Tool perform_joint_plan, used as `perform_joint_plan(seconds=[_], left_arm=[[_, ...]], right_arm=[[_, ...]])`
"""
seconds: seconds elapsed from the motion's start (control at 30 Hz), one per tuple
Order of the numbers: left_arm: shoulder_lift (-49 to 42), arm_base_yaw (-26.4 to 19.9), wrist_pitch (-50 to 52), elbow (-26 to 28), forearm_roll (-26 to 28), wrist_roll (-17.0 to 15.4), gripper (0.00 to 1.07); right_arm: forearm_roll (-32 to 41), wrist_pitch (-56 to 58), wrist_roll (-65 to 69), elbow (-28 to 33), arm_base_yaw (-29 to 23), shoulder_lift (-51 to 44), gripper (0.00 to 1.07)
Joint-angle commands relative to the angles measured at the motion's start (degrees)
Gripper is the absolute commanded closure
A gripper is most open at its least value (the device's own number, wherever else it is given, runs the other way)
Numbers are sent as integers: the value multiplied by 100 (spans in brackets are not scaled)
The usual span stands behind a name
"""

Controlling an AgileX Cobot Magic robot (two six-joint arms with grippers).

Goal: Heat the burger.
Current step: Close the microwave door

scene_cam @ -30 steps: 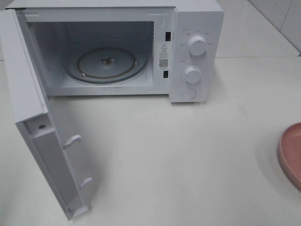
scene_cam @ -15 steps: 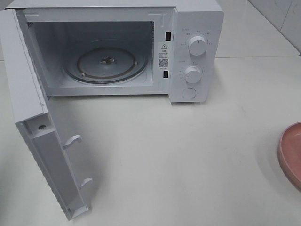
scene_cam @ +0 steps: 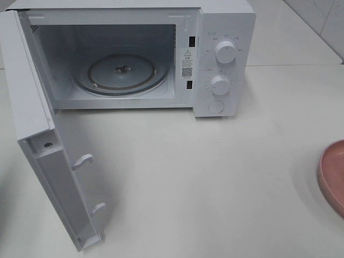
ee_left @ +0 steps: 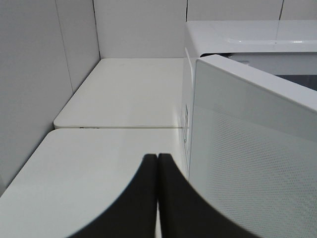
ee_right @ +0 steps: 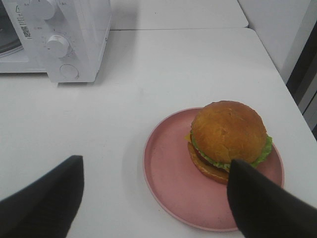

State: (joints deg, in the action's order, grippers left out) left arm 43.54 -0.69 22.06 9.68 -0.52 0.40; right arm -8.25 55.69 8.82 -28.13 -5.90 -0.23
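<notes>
Right end effector [ee_right: 156, 198] gapes wide, empty, just short of the plate [ee_right: 168, 193]; the burger [ee_right: 229, 139] looks soft, stacked, tippy, so grip the stiff plate rim. Left end effector [ee_left: 157, 163] is closed, empty.

A pale cream worktop [scene_cam: 215, 177] fills most of the exterior high view, glossy under soft, even light. White tiled wall [scene_cam: 322, 19] shows at the upper right. In the left wrist view, plain white wall panels [ee_left: 44, 64] enclose the corner.
</notes>
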Motion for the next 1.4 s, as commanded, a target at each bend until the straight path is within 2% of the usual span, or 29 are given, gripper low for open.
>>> perform_joint_plan(seconds=[0.03,0.1,0.13,0.17,0.2,0.27,0.3,0.33,0.37,0.43,0.47,0.5,0.57,0.6,0.63,0.8,1.03,1.2,1.4], left_arm=[[384,-6,544,-23,-315,-201,107],[1054,-6,974,-6,-991,-653,107],[1054,-6,974,-6,-991,-653,107],[1220,-6,1112,-6,-1192,-791,107],[1513,-6,1432,-6,-1627,-1008,107],[1644,-6,1570,-6,-1805,-1077,107],[1960,-6,1942,-6,-2183,-1232,107],[1960,-6,1942,-6,-2183,-1232,107],[2275,-6,2315,-6,-2452,-1306,107],[2395,-6,2452,-6,-2573,-1318,107],[2676,0,2636,63,-2859,-1438,107],[2676,0,2636,63,-2859,-1438,107],[3037,138,2647,269,-3151,-1644,107],[3037,138,2647,269,-3151,-1644,107],[3272,332,2659,413,-3220,-1650,107],[3644,739,2687,607,-3180,-1627,107],[4320,1209,3111,894,-2704,-1536,107],[4652,1696,3157,1243,-2023,-1226,107],[4893,2108,3140,1599,-1558,-1089,107]], right_arm=[[-6,-46,-46,11,46,-155,31],[-6,-46,-46,11,46,-155,31],[-6,-46,-46,11,46,-155,31],[-6,-46,-46,11,46,-155,31],[-6,-46,-46,11,46,-155,31],[-6,-46,-46,11,46,-155,31],[-6,-46,-46,11,46,-155,31],[-6,-46,-46,11,46,-155,31],[-6,-46,-46,11,46,-155,31],[-6,-46,-46,11,46,-155,31],[-6,-46,-46,11,46,-155,31],[-6,-46,-46,11,46,-155,31],[-6,-46,-46,11,46,-155,31],[-6,-46,-46,11,46,-155,31],[-6,-46,-46,11,46,-155,31],[-6,-46,-46,11,46,-155,31],[-6,-46,-46,11,46,-155,31],[-6,-46,-46,11,46,-155,31],[-6,-46,-46,11,46,-155,31]])
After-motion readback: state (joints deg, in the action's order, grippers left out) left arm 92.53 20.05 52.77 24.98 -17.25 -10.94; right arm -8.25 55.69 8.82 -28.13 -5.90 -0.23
